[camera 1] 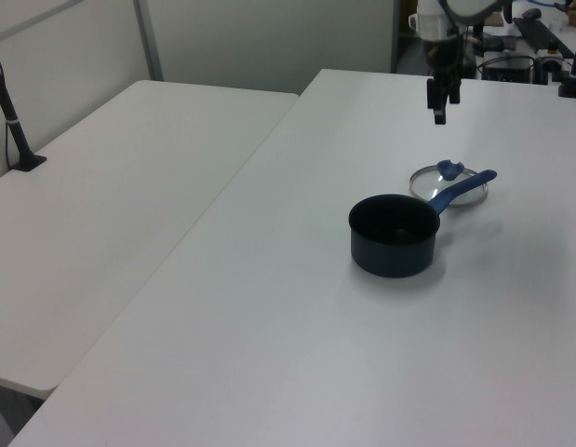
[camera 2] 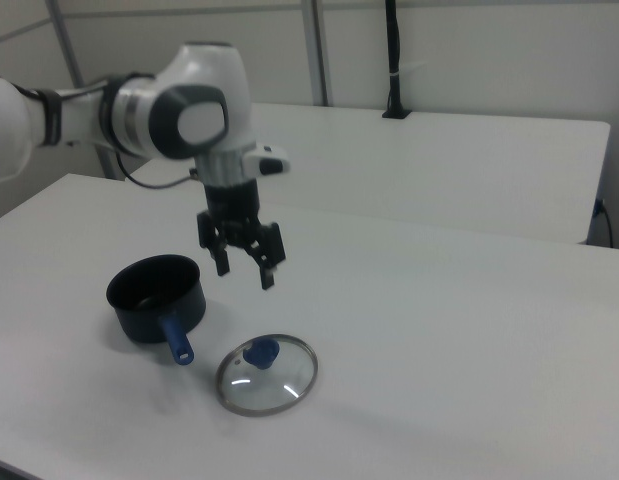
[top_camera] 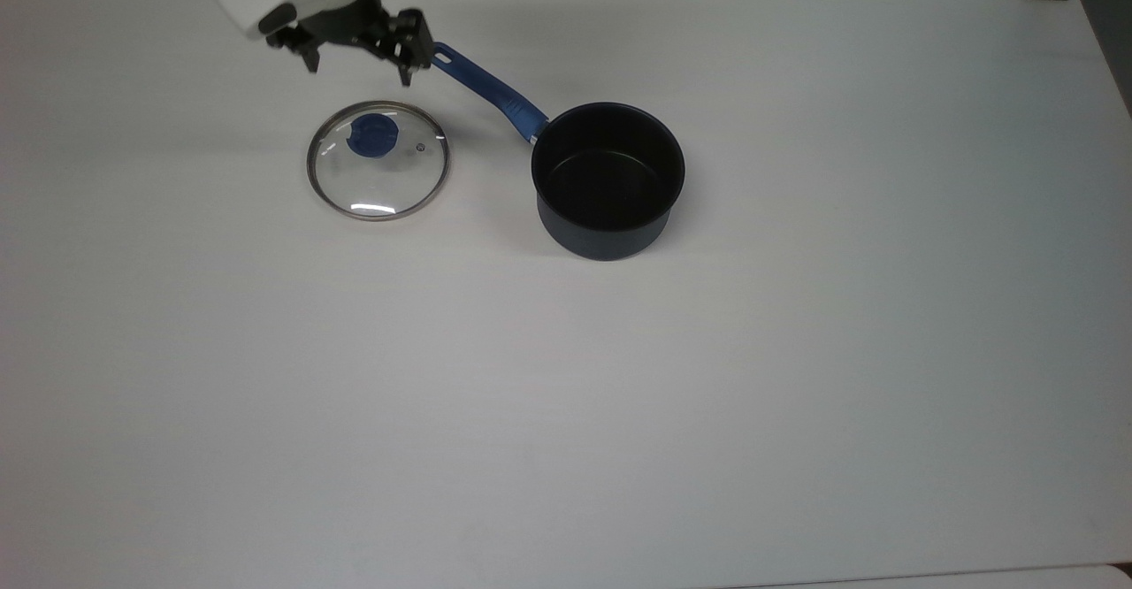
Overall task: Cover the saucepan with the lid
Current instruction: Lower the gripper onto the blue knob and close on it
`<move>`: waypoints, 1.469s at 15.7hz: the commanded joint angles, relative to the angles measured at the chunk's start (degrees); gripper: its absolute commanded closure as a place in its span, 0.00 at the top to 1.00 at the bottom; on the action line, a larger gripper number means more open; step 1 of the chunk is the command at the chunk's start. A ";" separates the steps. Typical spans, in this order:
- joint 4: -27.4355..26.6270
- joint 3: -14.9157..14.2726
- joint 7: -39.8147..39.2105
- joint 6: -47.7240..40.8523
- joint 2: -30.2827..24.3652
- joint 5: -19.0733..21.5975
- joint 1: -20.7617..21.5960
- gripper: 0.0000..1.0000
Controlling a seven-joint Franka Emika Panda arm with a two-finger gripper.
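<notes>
in the top view we are seeing the gripper [top_camera: 358, 69] covering the end of the saucepan [top_camera: 608, 179] handle. its fingers are spread wide, holding nothing, hanging in the air. the saucepan is sitting empty, below and to the top view's right of it. the lid [top_camera: 378, 159] is lying flat on the table [top_camera: 619, 394] just below it.
</notes>
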 commanded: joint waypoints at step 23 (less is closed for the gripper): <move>-17.04 -2.39 -5.92 23.38 3.50 -1.34 0.68 0.73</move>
